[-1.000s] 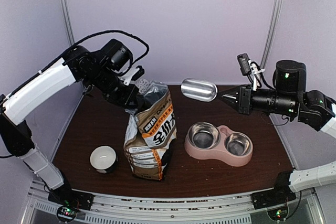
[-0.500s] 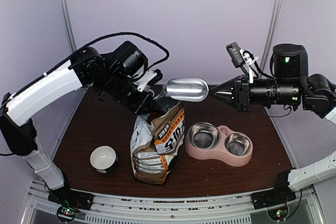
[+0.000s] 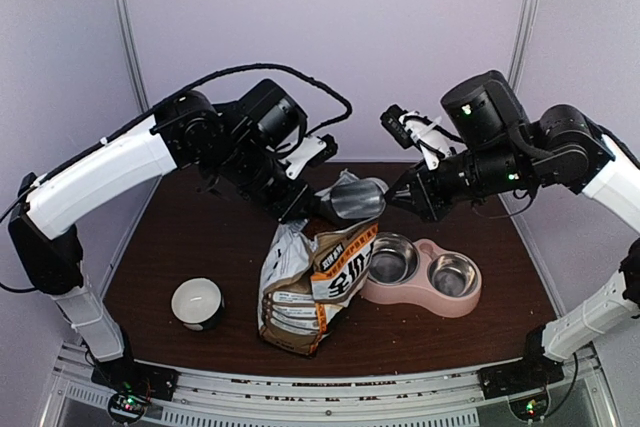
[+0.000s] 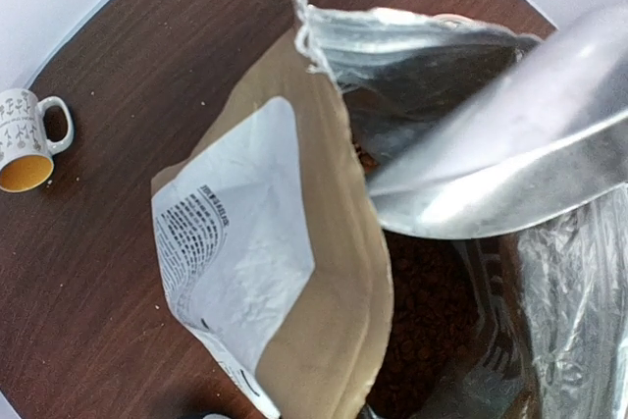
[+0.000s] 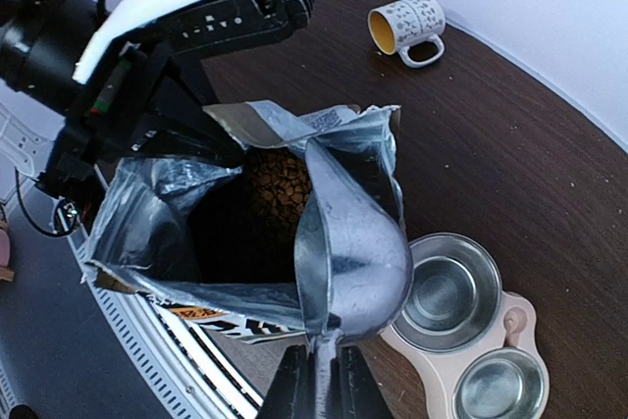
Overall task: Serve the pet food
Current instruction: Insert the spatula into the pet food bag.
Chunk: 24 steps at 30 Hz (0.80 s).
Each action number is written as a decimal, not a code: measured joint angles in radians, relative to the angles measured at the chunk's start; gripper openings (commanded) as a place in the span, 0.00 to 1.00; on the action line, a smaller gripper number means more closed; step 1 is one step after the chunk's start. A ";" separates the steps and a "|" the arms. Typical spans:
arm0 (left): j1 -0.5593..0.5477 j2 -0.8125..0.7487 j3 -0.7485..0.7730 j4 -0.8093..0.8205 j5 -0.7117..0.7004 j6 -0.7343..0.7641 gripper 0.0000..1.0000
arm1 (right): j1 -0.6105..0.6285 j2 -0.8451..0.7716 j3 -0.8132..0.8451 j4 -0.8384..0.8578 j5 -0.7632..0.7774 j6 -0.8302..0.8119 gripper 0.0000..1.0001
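**Pet food** point(image 5: 267, 176) — loose brown kibble, all that was visible lying inside the opened bag point(image 3: 305, 292). None was seen in the serving bowl.

**Bag** — foil-lined and printed. It was stood on the surface point(image 3: 170, 237) and tilted toward the bowl side. The mouth was held spread, evidently so that a tool could be admitted.

**Left claw** point(image 3: 298, 209) — judged from the right wrist view to be closed on the bag's upper rim. The pinch evidently served to steady the bag and keep its mouth agape.

**Right claw** point(image 5: 319, 380) — clamped shut on the handle of a metal scoop point(image 5: 345, 242). The scoop's front end was dipped into the bag's mouth, above the kibble. Whether the kibble was touched could not be told, and nothing was seen loaded.

**Double bowl** point(image 3: 430, 302) — pink, with two steel cups, both bare. It was set just beside the bag, presumably so that a filled scoop need be carried only a short way.

**Mug** point(image 3: 197, 304) — set apart at the left, not concerned in the work.

**Step judged** — scooping was at hand and serving not yet done.
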 measured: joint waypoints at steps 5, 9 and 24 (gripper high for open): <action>-0.019 0.032 0.024 0.028 -0.005 -0.003 0.00 | 0.004 0.121 0.077 -0.114 0.079 0.017 0.00; -0.024 0.032 0.007 0.058 -0.029 -0.027 0.00 | 0.006 0.232 0.090 -0.145 0.106 0.035 0.00; -0.017 -0.099 -0.221 0.251 -0.096 -0.097 0.02 | -0.006 0.439 0.198 -0.145 0.018 0.043 0.00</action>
